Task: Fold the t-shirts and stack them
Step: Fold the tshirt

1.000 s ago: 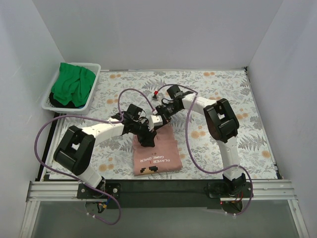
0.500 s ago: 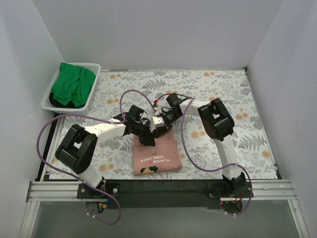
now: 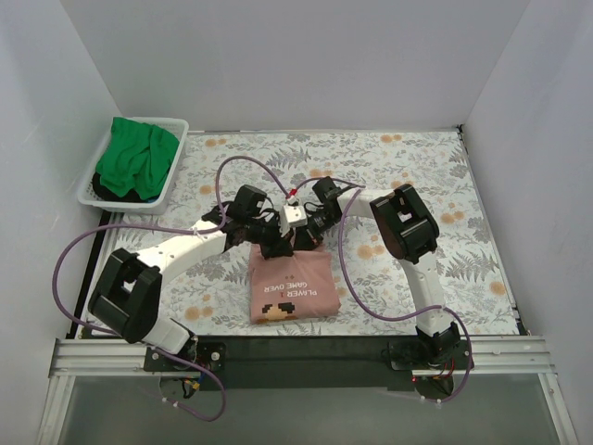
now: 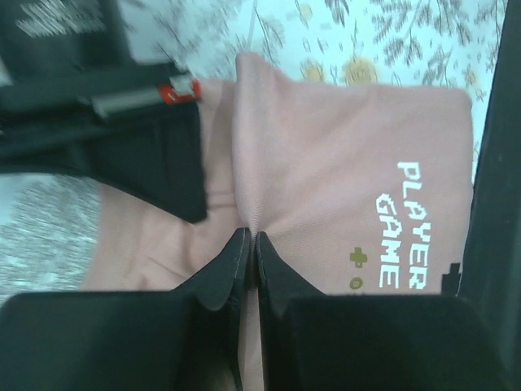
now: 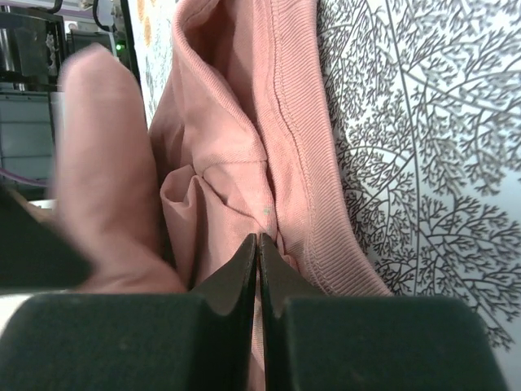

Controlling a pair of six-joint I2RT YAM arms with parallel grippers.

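Note:
The salmon-pink t-shirt (image 3: 292,289) lies folded in front of the arms, its white print facing up. My left gripper (image 3: 275,248) is shut on a pinched ridge of the pink t-shirt (image 4: 342,155) at the fold's far edge. My right gripper (image 3: 303,239) meets it there, shut on bunched pink t-shirt cloth (image 5: 236,138) beside the ribbed collar. In the left wrist view the left gripper (image 4: 251,236) grips a raised crease. The right gripper (image 5: 258,238) shows cloth running between its closed tips. The green t-shirt (image 3: 136,156) sits crumpled in the basket.
A white slotted basket (image 3: 176,162) stands at the far left corner. The floral cloth (image 3: 417,176) covers the table. Purple cables (image 3: 250,171) loop over both arms. White walls close in the left, back and right sides.
My left gripper has closed on the pink cloth. The left gripper rose slightly and the right one lowered at the far edge of the shirt, and that edge now bunches upward between them.

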